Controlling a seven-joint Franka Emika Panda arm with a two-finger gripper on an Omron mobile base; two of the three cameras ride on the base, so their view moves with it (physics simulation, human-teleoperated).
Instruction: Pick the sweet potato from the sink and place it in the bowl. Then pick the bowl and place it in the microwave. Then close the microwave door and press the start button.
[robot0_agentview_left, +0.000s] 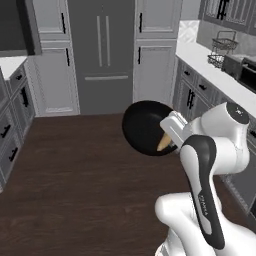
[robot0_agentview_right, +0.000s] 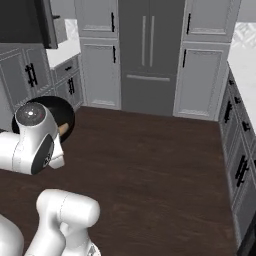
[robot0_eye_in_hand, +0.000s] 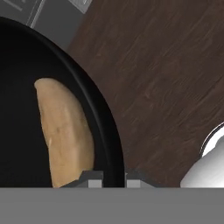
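Two dark fingertips (robot0_eye_in_hand: 92, 178) straddle the bowl's (robot0_eye_in_hand: 26, 65) rim, so the hand (robot0_eye_in_hand: 114, 179) grips the bowl, carrying it above the floor (robot0_agentview_left: 75, 165), likely toward the microwave. Inside lies the sweet potato (robot0_eye_in_hand: 65, 135), long axis along the rim, its rounded end pointing away from the hand.

Glossy black bowl (robot0_eye_in_hand: 26, 65), matt tan sweet potato (robot0_eye_in_hand: 65, 135) with smooth skin, dark wood-grain floor (robot0_eye_in_hand: 166, 74), grey panelled cabinet doors (robot0_agentview_left: 52, 75)
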